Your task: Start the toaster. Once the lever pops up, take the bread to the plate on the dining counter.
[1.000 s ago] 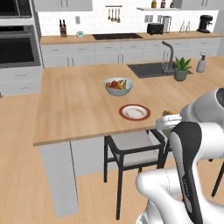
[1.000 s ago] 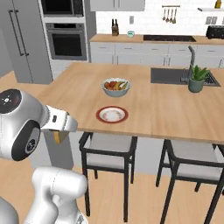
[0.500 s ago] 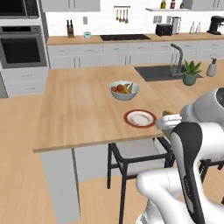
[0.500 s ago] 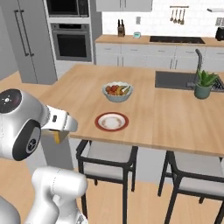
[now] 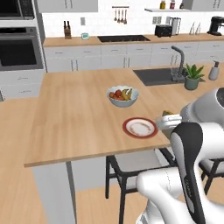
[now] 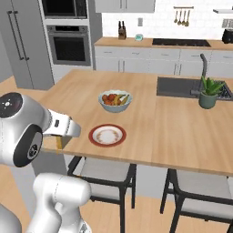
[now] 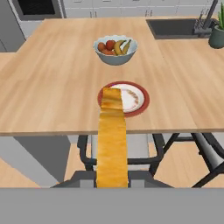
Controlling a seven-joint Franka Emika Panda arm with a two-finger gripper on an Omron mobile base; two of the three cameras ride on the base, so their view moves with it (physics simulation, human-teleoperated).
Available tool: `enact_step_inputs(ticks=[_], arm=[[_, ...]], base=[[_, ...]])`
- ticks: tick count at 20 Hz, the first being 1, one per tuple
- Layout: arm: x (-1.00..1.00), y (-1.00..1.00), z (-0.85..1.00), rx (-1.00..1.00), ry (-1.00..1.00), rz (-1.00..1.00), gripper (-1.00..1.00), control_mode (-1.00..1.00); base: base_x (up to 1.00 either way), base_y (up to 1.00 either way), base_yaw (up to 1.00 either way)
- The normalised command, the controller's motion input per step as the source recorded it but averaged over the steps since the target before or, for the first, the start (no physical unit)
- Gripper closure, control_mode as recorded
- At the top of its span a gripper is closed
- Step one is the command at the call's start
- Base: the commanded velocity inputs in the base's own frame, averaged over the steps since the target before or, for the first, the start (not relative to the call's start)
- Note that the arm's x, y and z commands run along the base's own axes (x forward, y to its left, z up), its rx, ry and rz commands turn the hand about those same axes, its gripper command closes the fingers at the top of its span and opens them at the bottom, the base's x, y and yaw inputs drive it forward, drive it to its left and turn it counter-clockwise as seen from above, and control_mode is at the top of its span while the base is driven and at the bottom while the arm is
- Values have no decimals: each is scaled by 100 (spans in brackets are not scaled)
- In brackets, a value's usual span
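**Toast in the gripper, plate straight ahead past the near edge**

Dining counter [image 5: 74, 122]: large light-wood top, sink and potted plant toward its far right corner, two dark chairs tucked under the near edge.

Fruit bowl [image 5: 122, 96]: white, near the middle of the counter, just beyond the plate.

Plate [image 5: 140, 127]: red-brown rim, bare, close to the near edge, above the left chair.

Bread [image 7: 112, 140]: toasted golden now, seen edge-on in the hand view as a long strip running from the bottom up toward the plate; far end overlapping the plate's left rim in that view, yet probably short of the counter edge and above it.

Gripper [image 7: 112, 180]: clenched on the bread, fingertips visible on either side of the slice; hanging off the near edge on the robot's side.

Judged next: forward carry along the slice's own long axis, plate lying dead ahead and slightly right, then lowering and release over the plate's centre.
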Motion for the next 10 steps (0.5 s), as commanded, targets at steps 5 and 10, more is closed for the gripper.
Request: enact_step_inputs(ticks=[5,10], arm=[[0,0,0,0,0,0,100,100],[0,0,0,0,0,0,100,100]], base=[[59,-5,-12],[33,-17,-2]])
